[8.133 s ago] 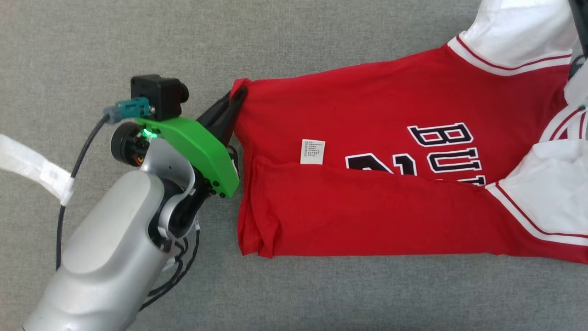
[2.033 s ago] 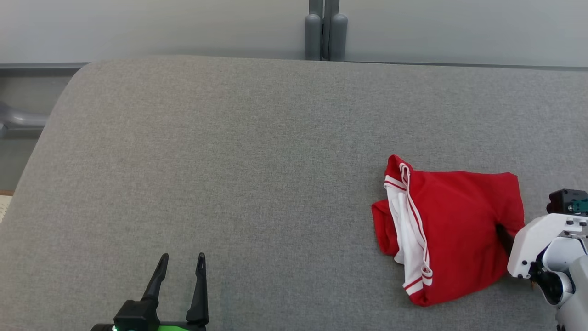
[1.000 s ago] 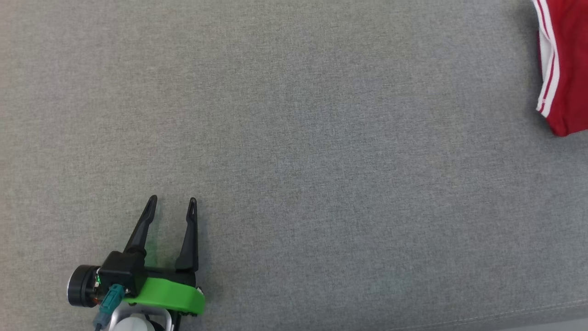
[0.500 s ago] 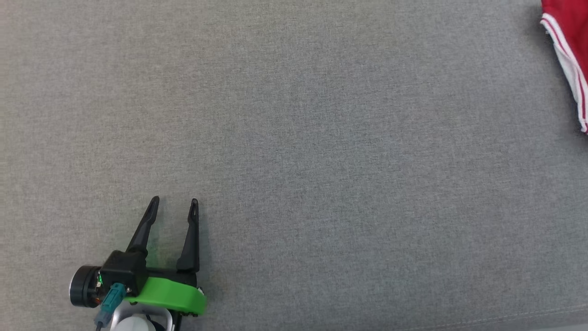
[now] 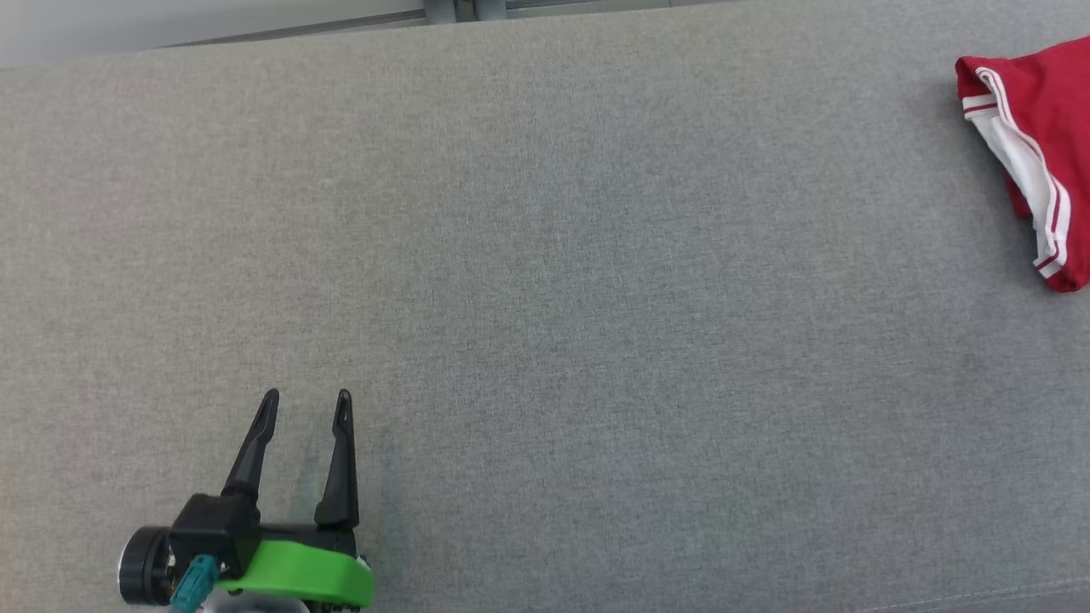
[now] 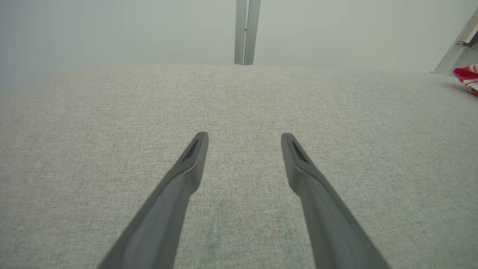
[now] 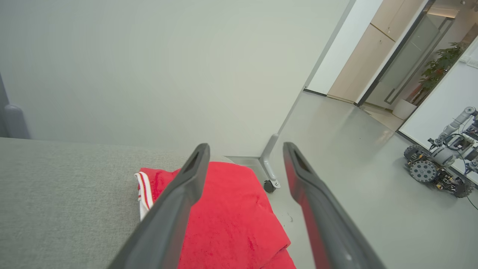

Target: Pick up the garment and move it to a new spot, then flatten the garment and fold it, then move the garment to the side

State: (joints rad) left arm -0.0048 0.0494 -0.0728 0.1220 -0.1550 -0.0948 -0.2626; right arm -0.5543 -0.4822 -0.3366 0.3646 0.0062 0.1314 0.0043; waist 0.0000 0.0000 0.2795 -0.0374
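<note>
Both grippers are standing spread and empty: the left gripper (image 5: 306, 396) is hovering low over the bare grey cushion (image 5: 545, 281), well apart from the work, while the right gripper (image 7: 245, 145) is hanging well up and drawn back from the garment (image 7: 227, 209) with nothing pinched between its jaws. That red garment, folded into a lumpy bundle with white-striped trim showing, is lying at the far right end of the cushion, its outer side sitting right at the edge over the floor (image 7: 354, 168). I reckon the job is looking all but done, yet the bundle is resting so near the drop that a jaw catching the cloth, should the arm come back, could be dragging it over or tugging the fold open.
</note>
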